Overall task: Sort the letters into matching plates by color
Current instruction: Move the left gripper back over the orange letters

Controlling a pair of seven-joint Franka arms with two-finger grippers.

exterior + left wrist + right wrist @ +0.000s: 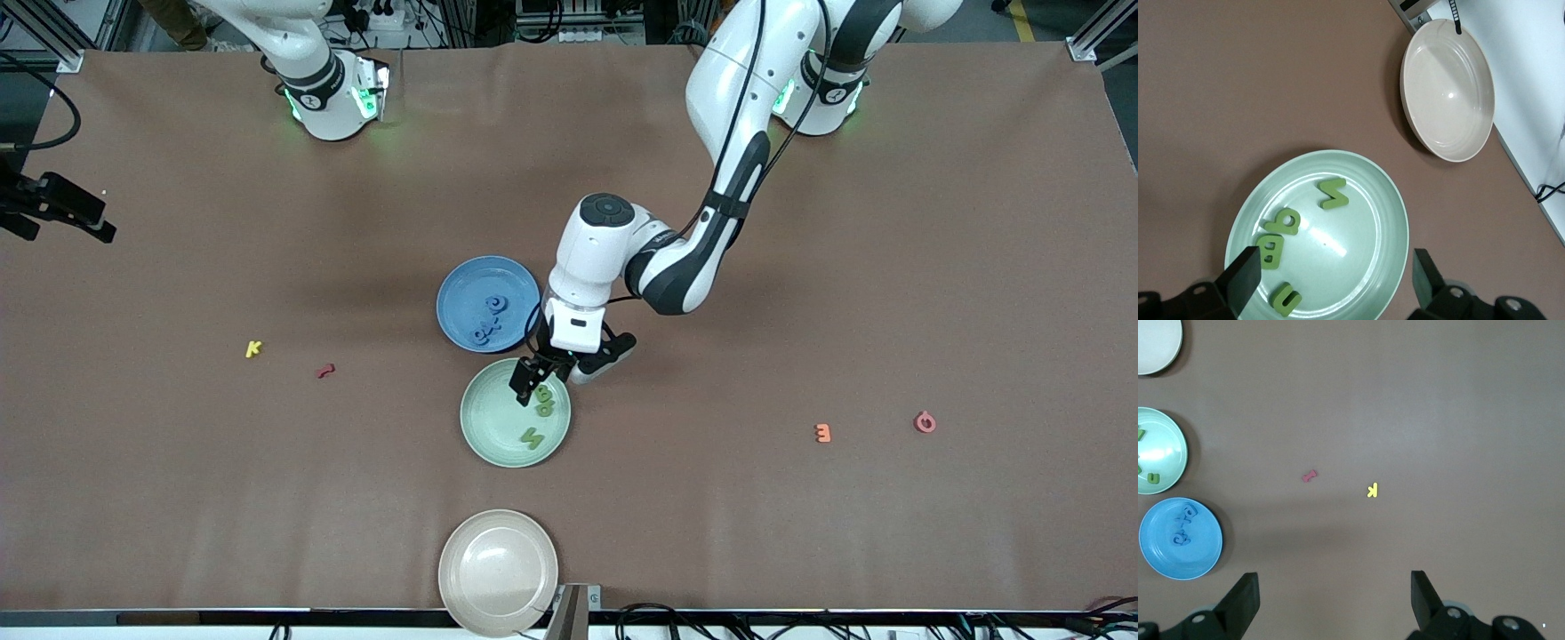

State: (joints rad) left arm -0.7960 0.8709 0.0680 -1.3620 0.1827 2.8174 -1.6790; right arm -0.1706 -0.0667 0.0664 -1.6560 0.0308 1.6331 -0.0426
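The brown table carries three plates in a line down its middle. Of the two task plates, the blue plate lies farther from the front camera and the green plate nearer, the two almost touching. A cream plate sits at the table edge closest to that camera.

The left arm reaches in from its base, and the left gripper hangs low over the green plate's rim, on the side toward the blue plate. Its jaws stand wide apart with nothing between them. In the left wrist view four green letters lie flat in the green plate, three bunched under the gripper and one a little apart; the letter closest to the fingers looks freshly dropped. The blue letters are clustered in the blue plate.

So the matching colours appear sorted, and the coming move likely calls for the left gripper to leave the green plate and travel over to the pink letter.

The right gripper waits high over the right arm's end of the table, jaws wide and empty. Below it lie a yellow letter and a red letter. An orange letter and a pink letter rest toward the left arm's end, well apart from both plates.
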